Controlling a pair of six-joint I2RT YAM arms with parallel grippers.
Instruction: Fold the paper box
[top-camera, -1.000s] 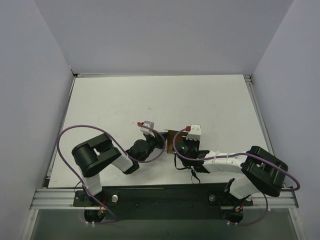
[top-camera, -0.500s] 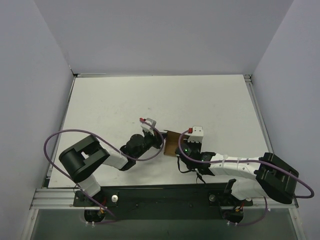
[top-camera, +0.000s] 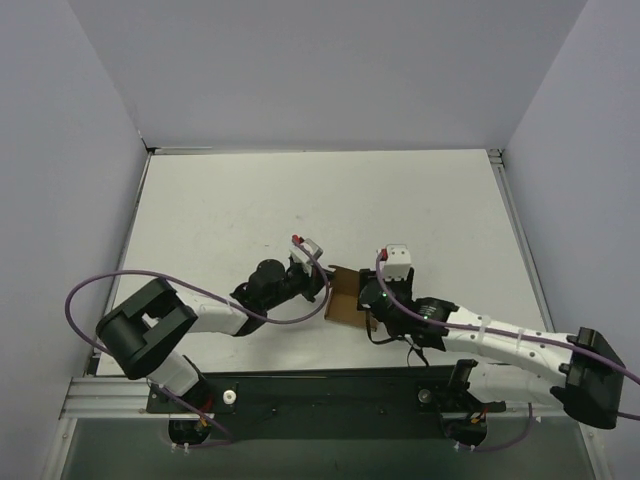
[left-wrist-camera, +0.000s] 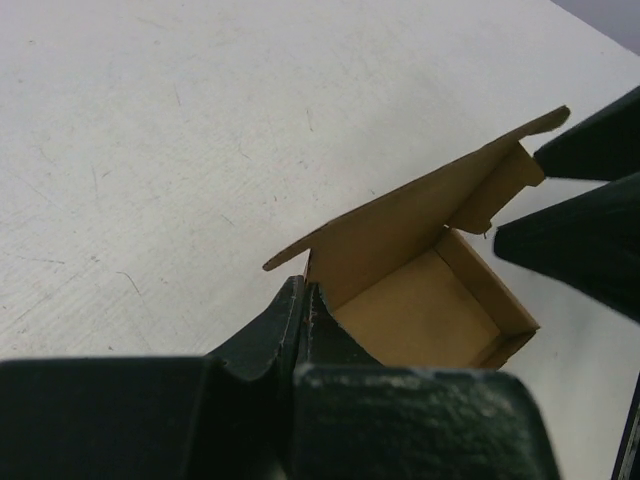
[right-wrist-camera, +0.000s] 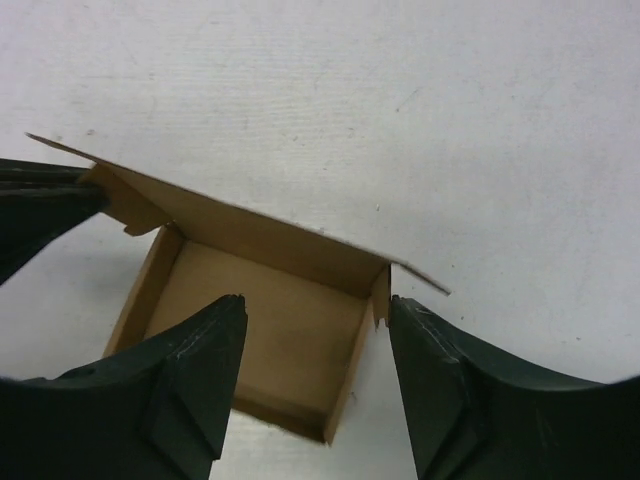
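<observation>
My left end effector is reaching out further than a moment ago and is pinching tight on a corner of the paper box. The box is sitting on the bench between my two arms, a little nearer to me now, with its lid flap standing up. My right end effector is stretching out too and hanging wide apart around the box's right wall, so I think closing the lid is coming next.
</observation>
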